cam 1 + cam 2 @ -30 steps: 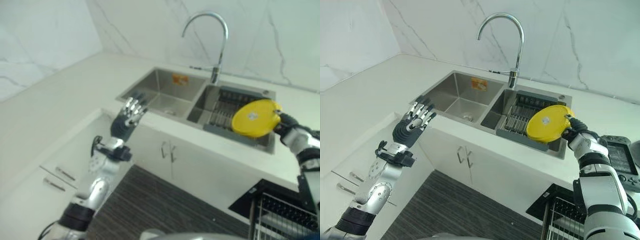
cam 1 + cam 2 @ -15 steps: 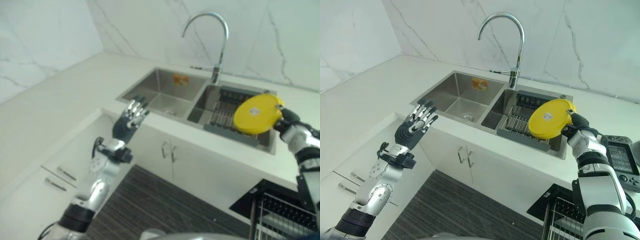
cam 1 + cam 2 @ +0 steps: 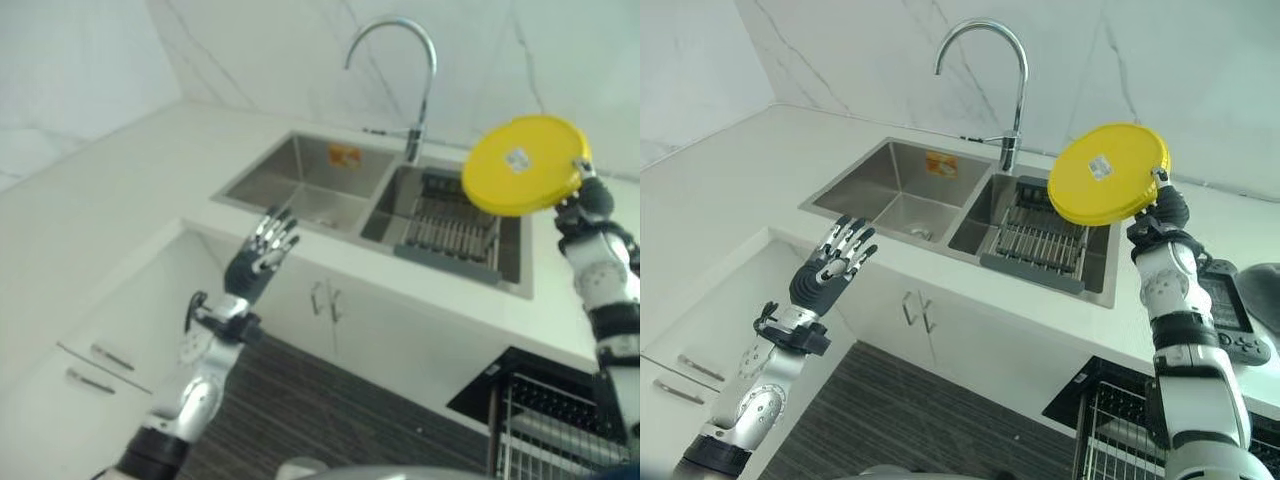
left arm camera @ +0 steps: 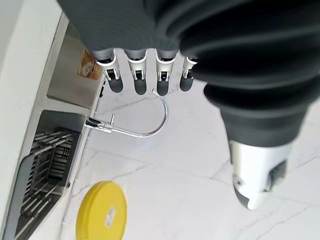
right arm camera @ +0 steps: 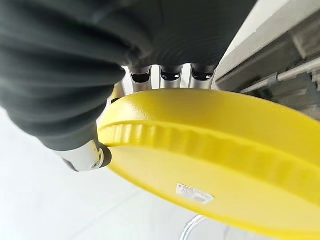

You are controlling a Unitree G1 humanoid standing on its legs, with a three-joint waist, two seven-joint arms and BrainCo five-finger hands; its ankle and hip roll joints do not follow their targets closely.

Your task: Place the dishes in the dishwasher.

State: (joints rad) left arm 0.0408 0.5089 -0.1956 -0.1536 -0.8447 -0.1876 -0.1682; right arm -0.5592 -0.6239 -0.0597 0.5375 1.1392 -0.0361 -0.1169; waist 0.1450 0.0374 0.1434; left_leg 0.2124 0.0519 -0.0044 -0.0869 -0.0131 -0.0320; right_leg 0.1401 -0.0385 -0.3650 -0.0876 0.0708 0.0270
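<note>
A round yellow plate (image 3: 1106, 173) with a small white sticker on its underside is held up in the air above the right sink basin, tilted on edge. My right hand (image 3: 1167, 208) is shut on its rim, fingers on one face and thumb on the other, as the right wrist view shows on the plate (image 5: 210, 160). My left hand (image 3: 832, 268) hovers with straight, spread fingers in front of the counter edge by the left basin, holding nothing. The plate (image 4: 101, 212) also appears small in the left wrist view, past the left hand's fingers (image 4: 137, 75).
A steel double sink (image 3: 895, 185) sits in the white counter, with a dark dish rack (image 3: 1042, 240) in the right basin and a curved chrome faucet (image 3: 995, 70) behind. An open dishwasher basket (image 3: 1115, 440) shows at lower right. A black device (image 3: 1235, 325) lies on the counter.
My right hand has lifted the yellow plate up from just over the dish rack to well above the sink. The left hand stays where it was; the camera has shifted somewhat.
</note>
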